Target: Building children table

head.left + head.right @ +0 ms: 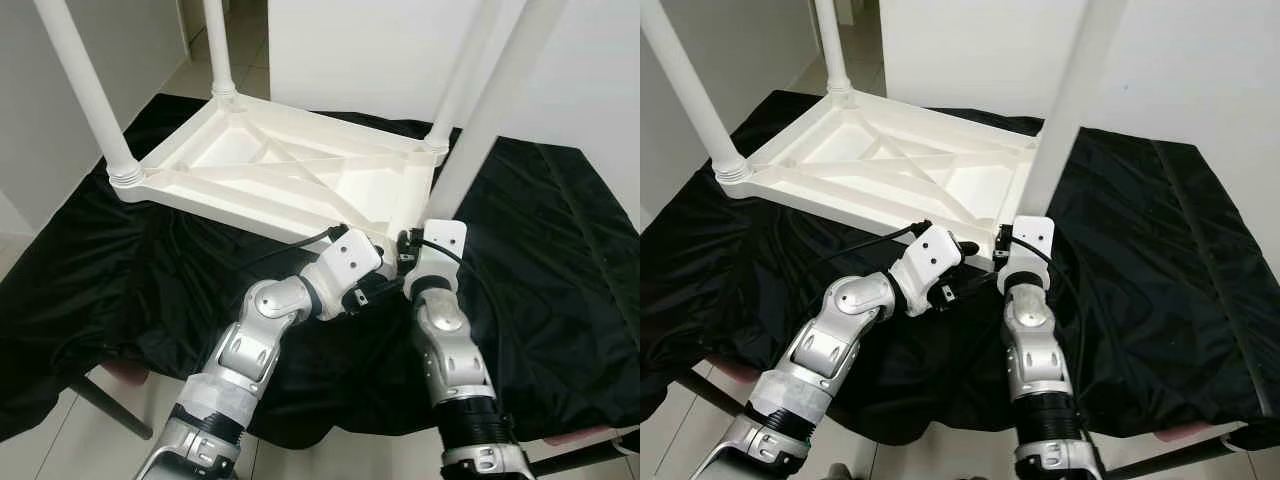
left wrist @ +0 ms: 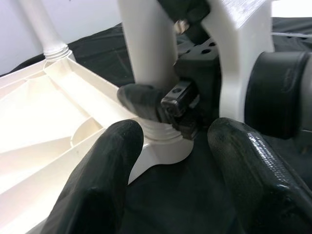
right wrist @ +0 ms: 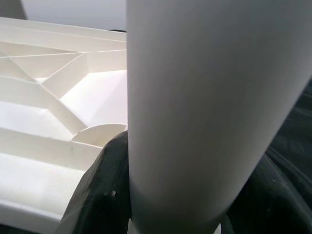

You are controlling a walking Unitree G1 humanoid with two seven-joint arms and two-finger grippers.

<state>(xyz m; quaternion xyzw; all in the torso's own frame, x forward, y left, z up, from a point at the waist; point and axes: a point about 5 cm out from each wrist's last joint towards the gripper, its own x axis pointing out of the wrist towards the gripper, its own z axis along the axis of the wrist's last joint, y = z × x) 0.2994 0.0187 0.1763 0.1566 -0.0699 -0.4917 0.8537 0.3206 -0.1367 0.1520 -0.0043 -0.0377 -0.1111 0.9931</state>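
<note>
A white children's table lies upside down on a black cloth, its legs pointing up. My right gripper is shut on the base of the near-right leg, where the leg enters the corner socket; its black fingers press on both sides of the leg. My left gripper is open just in front of that same corner, with one finger by the table's rim and the other over the cloth. Nothing lies between its fingers. Both wrists meet at this corner.
The black cloth spreads well past the table at the front and right. The other legs stand up at the remaining corners. White walls close in behind and to the left. Pink-edged furniture parts stick out below the cloth over a tiled floor.
</note>
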